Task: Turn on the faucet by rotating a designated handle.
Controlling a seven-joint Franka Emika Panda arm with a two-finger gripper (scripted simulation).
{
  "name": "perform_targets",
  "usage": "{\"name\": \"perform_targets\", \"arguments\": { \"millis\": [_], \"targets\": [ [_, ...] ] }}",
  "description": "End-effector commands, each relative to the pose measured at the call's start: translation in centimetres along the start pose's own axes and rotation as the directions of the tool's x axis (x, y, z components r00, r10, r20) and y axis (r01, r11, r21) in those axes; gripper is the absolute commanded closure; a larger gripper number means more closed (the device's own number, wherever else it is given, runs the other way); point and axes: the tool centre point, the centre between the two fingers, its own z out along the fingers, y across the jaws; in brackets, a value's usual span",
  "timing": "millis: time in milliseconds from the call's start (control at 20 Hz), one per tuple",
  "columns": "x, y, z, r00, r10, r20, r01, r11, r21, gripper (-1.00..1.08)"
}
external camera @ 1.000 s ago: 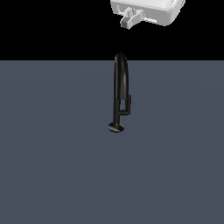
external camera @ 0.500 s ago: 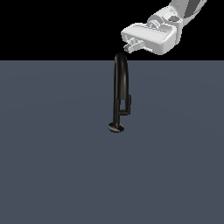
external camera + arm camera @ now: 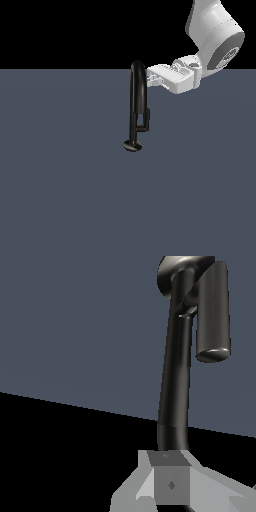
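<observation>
The faucet [image 3: 135, 100] is a tall glossy black tube, arched at the top, standing on a small round disc base [image 3: 133, 146] on the grey floor. The handle [image 3: 144, 119] is a short black bar on the tube's side toward the exterior view's right. My gripper [image 3: 151, 80] is beside the arched top, on the exterior view's right, close to the tube and well above the handle. Its fingers look shut and hold nothing. In the wrist view the gripper [image 3: 168, 461] sits just in front of the tube [image 3: 175, 381], with the handle [image 3: 212, 311] farther off.
A flat grey floor [image 3: 60, 190] spreads all around the faucet. The white arm [image 3: 215, 40] reaches in from the exterior view's upper right.
The gripper has come down from the top of the exterior view to the level of the faucet's arched top. The faucet and its handle have not moved.
</observation>
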Motion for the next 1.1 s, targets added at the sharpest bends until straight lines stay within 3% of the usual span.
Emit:
{"name": "perform_targets", "arguments": {
  "millis": [0, 250, 500, 750, 1050],
  "targets": [
    [2.2, -0.1, 0.3, 0.997, 0.051, 0.055, -0.053, 0.997, 0.049, 1.08],
    [5.9, 0.0, 1.1, 0.979, 0.131, 0.153, -0.151, 0.98, 0.127, 1.08],
    [8.6, 0.2, 2.0, 0.957, 0.182, 0.227, -0.225, 0.958, 0.176, 1.08],
    [9.9, 0.3, 2.5, 0.942, 0.206, 0.265, -0.263, 0.944, 0.199, 1.08],
    [9.9, 0.3, 2.6, 0.942, 0.205, 0.265, -0.262, 0.944, 0.2, 1.08]
  ]
}}
